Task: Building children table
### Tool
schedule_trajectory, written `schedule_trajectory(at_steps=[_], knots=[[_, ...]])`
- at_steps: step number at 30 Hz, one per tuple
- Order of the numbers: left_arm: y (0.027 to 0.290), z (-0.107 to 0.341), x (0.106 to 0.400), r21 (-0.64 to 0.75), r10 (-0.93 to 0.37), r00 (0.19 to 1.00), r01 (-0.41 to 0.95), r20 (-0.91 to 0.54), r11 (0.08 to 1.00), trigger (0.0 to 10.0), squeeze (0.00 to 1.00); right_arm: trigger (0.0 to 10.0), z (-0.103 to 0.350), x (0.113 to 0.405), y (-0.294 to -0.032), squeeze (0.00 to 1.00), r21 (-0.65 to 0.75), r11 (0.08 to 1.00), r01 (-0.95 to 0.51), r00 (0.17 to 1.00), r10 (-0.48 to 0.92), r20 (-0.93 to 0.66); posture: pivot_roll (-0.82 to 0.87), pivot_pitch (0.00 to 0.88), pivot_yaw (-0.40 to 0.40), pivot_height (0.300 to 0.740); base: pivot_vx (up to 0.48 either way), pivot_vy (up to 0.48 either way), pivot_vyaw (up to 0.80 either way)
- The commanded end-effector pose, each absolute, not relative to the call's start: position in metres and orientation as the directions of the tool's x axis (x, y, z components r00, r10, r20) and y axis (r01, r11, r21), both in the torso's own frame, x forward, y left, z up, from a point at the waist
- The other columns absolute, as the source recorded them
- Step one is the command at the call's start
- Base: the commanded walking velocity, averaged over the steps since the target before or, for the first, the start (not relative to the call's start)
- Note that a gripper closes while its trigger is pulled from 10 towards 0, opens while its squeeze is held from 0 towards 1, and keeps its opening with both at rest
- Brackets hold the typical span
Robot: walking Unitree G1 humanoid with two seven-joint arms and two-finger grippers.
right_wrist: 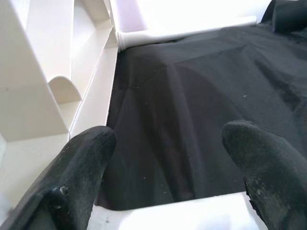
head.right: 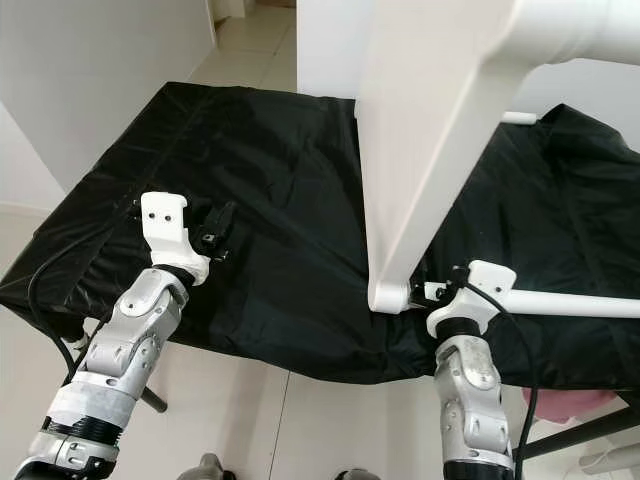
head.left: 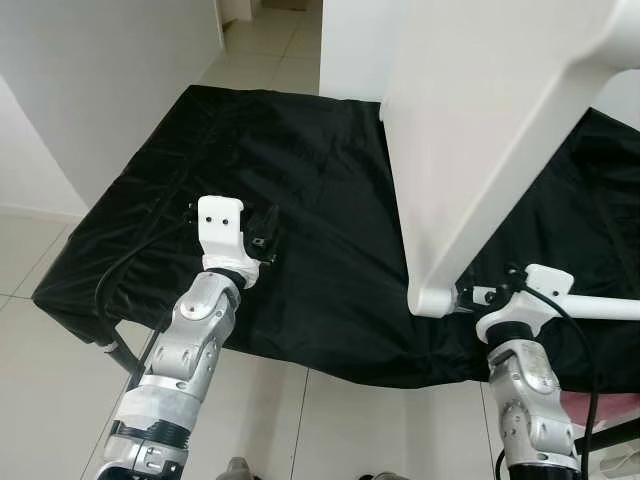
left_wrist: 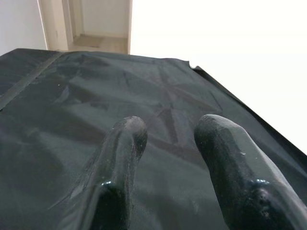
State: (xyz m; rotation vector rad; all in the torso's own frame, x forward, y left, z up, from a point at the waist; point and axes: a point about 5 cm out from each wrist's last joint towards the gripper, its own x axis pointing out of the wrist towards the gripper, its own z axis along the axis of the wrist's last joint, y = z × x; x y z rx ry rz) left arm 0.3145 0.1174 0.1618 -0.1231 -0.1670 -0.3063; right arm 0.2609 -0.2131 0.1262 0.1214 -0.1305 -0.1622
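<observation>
In the left eye view, the white children table [head.left: 480, 130] stands tilted on the desk [head.left: 330, 290], which is covered by a black cloth [head.left: 300, 170]. Its lower corner rests on the cloth just beside the right gripper [head.left: 478, 296], and a white rail [head.left: 605, 308] runs from there toward the right edge. The left gripper [head.left: 262, 232] hovers over bare cloth, well apart from the table.

In the right eye view, the same corner lies against the tips of the right gripper; if the jaws touch it, I cannot tell. The top of the table is cut off by the frame.

In the left wrist view, the two fingers [left_wrist: 122, 163] are parted with only a narrow gap and hold nothing. The white panel beside them is overexposed.

In the right wrist view, the jaws stand wide open, with a white edge crossing between the fingers [right_wrist: 81, 167]. The inner ribs of the table are at one side.
</observation>
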Motion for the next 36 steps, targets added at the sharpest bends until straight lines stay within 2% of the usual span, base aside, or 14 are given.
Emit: schedule_trajectory(at_steps=[1, 22, 36], knots=[[0.112, 0.152, 0.309, -0.038, -0.441, 0.882, 0.453, 0.166, 0.891, 10.0, 0.00, 10.0, 0.118, 0.259, -0.210, 0.00, 0.109, 0.982, 0.156, 0.981, -0.167, 0.097, -0.01, 0.001, -0.006, 0.740, 0.000, 0.000, 0.00], [0.102, 0.135, 0.295, 0.030, -0.525, 0.842, 0.526, 0.126, 0.850, 10.0, 0.00, 10.0, 0.100, 0.256, -0.212, 0.00, -0.057, 0.994, 0.089, 0.993, -0.085, 0.076, -0.01, 0.000, -0.023, 0.740, 0.000, 0.000, 0.00], [0.097, 0.134, 0.286, 0.059, -0.594, 0.796, 0.592, 0.115, 0.804, 10.0, 0.00, 10.0, 0.099, 0.256, -0.200, 0.00, -0.095, 0.983, -0.155, 0.986, 0.160, 0.049, 0.00, 0.000, -0.028, 0.740, 0.000, 0.000, 0.00]])
